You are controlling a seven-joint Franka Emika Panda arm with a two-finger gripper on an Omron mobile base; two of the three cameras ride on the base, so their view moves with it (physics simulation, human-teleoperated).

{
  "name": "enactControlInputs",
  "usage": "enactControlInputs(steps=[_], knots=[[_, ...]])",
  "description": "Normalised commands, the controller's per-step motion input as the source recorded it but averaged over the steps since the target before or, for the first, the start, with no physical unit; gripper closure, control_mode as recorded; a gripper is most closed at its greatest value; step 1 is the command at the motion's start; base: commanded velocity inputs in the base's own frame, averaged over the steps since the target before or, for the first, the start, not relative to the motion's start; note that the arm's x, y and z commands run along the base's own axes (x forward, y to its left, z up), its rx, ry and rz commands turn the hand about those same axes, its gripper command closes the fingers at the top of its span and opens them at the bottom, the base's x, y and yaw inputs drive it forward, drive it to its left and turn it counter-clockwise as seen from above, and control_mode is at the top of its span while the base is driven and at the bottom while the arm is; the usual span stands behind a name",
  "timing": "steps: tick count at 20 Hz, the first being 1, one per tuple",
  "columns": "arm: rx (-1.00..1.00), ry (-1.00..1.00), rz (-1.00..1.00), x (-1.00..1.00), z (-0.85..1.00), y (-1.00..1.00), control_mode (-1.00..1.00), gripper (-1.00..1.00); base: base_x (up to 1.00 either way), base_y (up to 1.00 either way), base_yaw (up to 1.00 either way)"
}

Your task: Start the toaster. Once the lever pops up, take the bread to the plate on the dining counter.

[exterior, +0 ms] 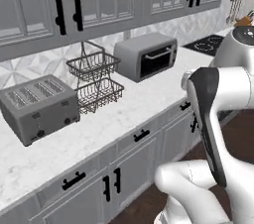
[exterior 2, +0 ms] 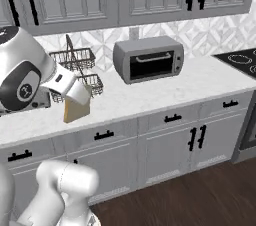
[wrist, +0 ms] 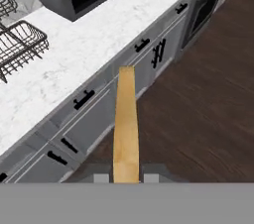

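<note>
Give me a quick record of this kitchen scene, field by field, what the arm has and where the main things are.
end effector: shut on the bread, out over the counter's front edge
bread: held edge-on, crust showing
toaster: on the counter, at the left end
wire basket: two tiers, beside the toaster
toaster oven: further along, against the backsplash
stovetop: black, at the far end

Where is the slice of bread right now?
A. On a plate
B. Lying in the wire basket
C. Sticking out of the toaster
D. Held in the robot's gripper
D. The bread sits edge-on between the fingers of the gripper in the hand view, and the right base view shows it hanging from the hand over the counter's front edge.
</note>
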Motion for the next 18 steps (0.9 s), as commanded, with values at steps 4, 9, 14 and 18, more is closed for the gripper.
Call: enactControlInputs(steps=[4, 9, 14, 18], knots=[[0.00, 0.00, 0.00, 0.00, 0.00, 0.00, 1.00, 1.00, 0.02, -0.74, -0.69], [0.00, 0.00, 0.00, 0.00, 0.00, 0.00, 1.00, 1.00, 0.43, -0.75, -0.55], [0.00, 0.00, 0.00, 0.00, 0.00, 0.00, 1.00, 1.00, 0.90, -0.63, -0.40], [0.00, 0.00, 0.00, 0.00, 0.00, 0.00, 1.00, 1.00, 0.96, -0.58, -0.42]])
